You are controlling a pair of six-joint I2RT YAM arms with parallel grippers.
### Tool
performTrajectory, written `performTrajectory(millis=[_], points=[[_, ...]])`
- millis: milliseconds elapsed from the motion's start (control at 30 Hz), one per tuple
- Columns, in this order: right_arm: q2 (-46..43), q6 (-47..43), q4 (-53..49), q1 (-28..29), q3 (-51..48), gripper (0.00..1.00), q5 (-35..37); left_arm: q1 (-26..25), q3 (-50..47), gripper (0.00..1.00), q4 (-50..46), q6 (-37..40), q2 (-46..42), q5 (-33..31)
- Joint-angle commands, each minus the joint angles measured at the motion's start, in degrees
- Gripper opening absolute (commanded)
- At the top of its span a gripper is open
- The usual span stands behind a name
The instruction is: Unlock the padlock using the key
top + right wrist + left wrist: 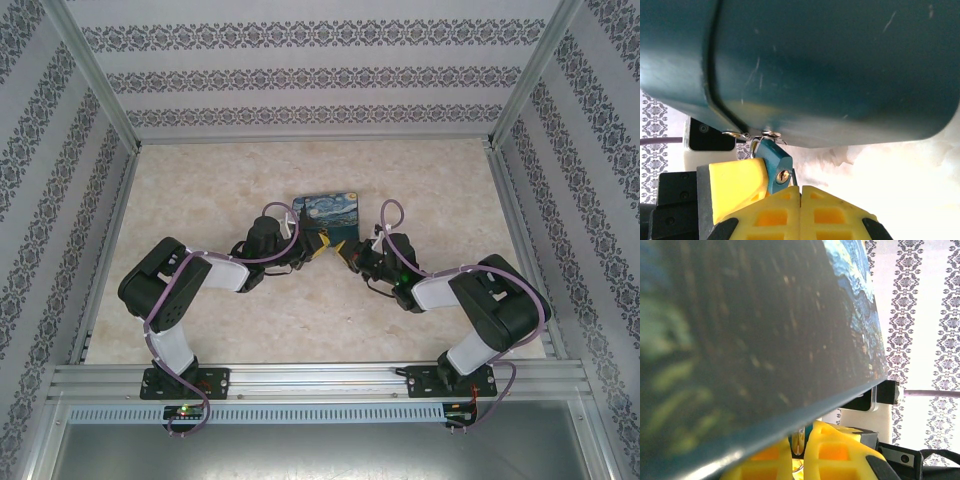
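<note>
- Right wrist view: the right pincer (800, 192) is clenched, its yellow fingers pressed together with no gap. Its tips sit just below the padlock (774, 159), close to the brass keyhole (783, 175).
- I cannot pick out the key for certain; a thin grey sliver beside the keyhole may be it. Such a small, stiff, smooth piece would likely twist or slip, so it is best pinched flat across its broad end.
- The left pincer (799, 450) is clenched too. One of its fingers (737, 182) lies against the padlock's side, and a teal scrap shows in its narrow gap, so it seems to be grasping the padlock body.
- The padlock is small, teal and rigid, and hangs from metal rings (771, 133) at the box's edge. It probably swings freely, so hold it by its flat sides and leave the keyhole face clear.
- The swirl-painted box (322, 210) rests on the counter (200, 200) between the arms. It looks light and may slide if tugged.
</note>
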Motion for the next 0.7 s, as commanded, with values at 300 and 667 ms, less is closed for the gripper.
performTrajectory(millis=[300, 667], points=[[-0.75, -0.99, 0.69, -0.2, 0.7, 0.0, -0.48, 0.32, 0.98, 0.0, 2.33, 1.4, 0.46, 0.93], [-1.69, -1.08, -0.47, -1.63, -1.6, 0.0, -0.43, 0.28, 1.62, 0.0, 2.08, 1.45, 0.47, 1.03]])
